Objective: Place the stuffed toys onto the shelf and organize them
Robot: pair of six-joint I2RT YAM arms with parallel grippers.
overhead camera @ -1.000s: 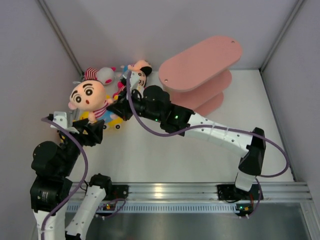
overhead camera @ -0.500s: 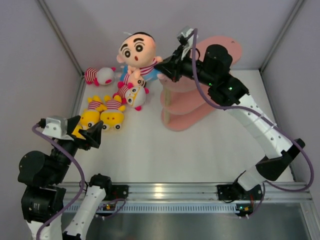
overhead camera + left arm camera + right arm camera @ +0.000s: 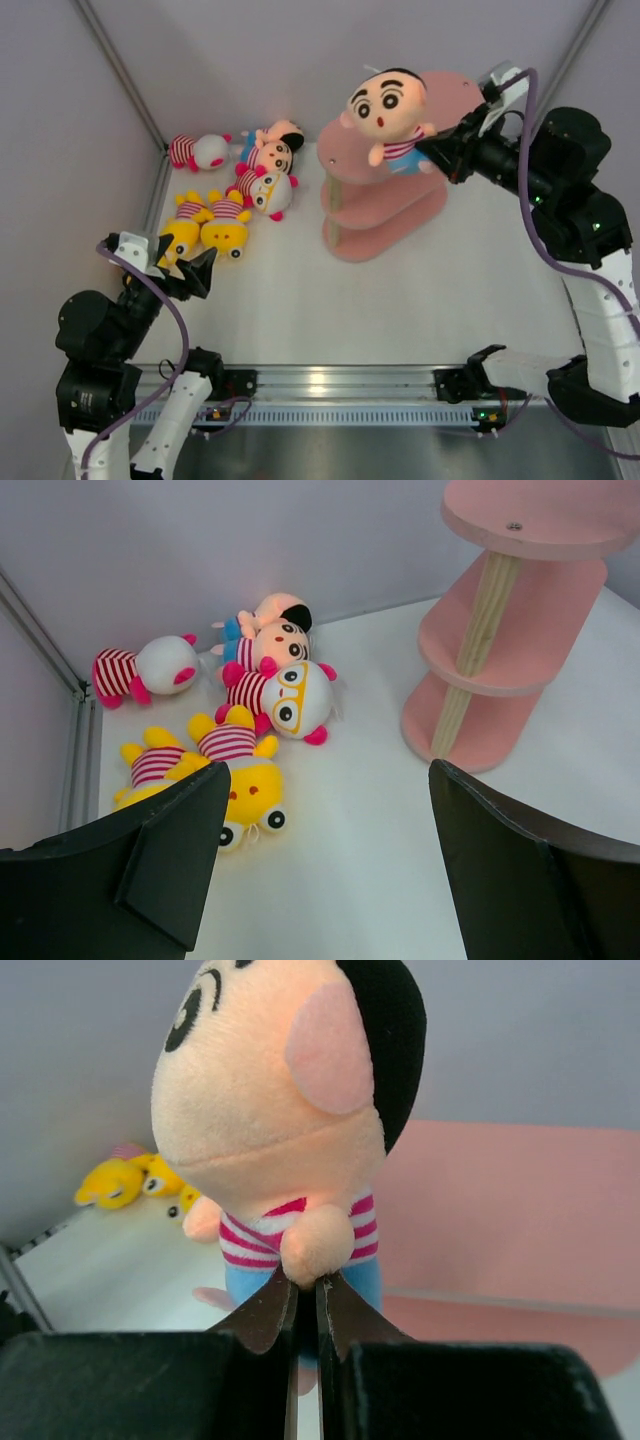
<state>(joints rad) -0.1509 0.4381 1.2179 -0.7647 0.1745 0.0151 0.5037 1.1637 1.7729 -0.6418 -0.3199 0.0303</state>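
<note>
held doll (image 3: 280,1110): crown cut by upper edge, right wrist view; legs hidden behind right gripper (image 3: 305,1282)
shelf (image 3: 540,610): top board cut off, upper right, left wrist view
yellow toys (image 3: 115,1182): blurred, left of right wrist view

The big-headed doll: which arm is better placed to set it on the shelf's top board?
Right. The right arm holds the doll by the side of its waist in shut jaws at the top board of the shelf. The left arm, jaws open and empty, is beside the yellow toys, away from the shelf.
</note>
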